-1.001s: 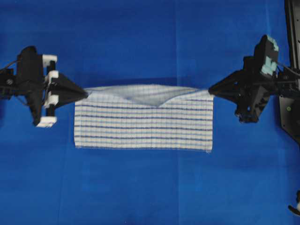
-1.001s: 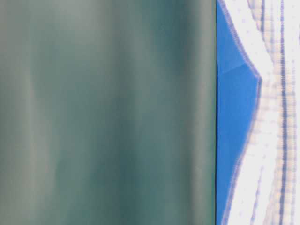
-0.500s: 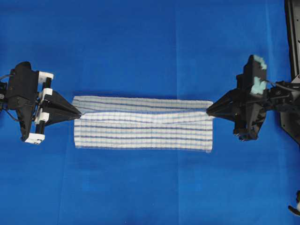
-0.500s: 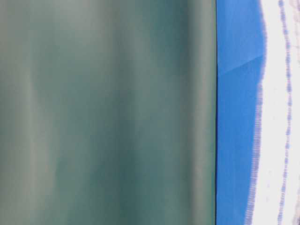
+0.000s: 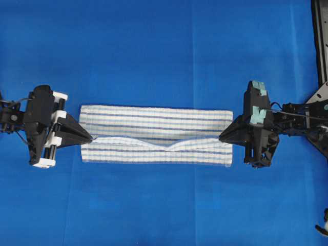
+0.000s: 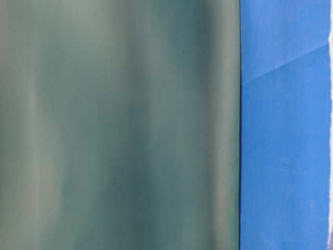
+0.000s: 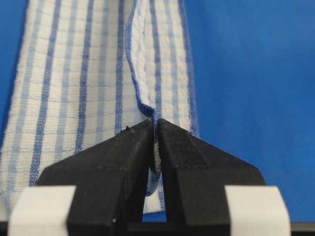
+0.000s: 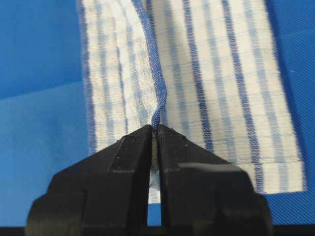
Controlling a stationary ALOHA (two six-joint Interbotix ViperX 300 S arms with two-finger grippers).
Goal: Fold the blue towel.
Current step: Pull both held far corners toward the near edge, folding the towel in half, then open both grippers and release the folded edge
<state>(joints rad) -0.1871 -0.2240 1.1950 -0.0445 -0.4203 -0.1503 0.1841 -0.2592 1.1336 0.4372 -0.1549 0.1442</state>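
Blue towel [image 5: 156,134] lies on the table covering [image 5: 164,46], its long axis running between both grippers. Left gripper [image 5: 90,138] and right gripper [image 5: 221,138], clamped on opposite ends of its folded-over edge, sit just short of the towel's near hem.

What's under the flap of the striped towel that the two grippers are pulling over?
Under the flap of the blue towel lies the towel's own lower layer, visible only as a strip along the near edge. The rest of that layer is covered, as is the table covering beneath.
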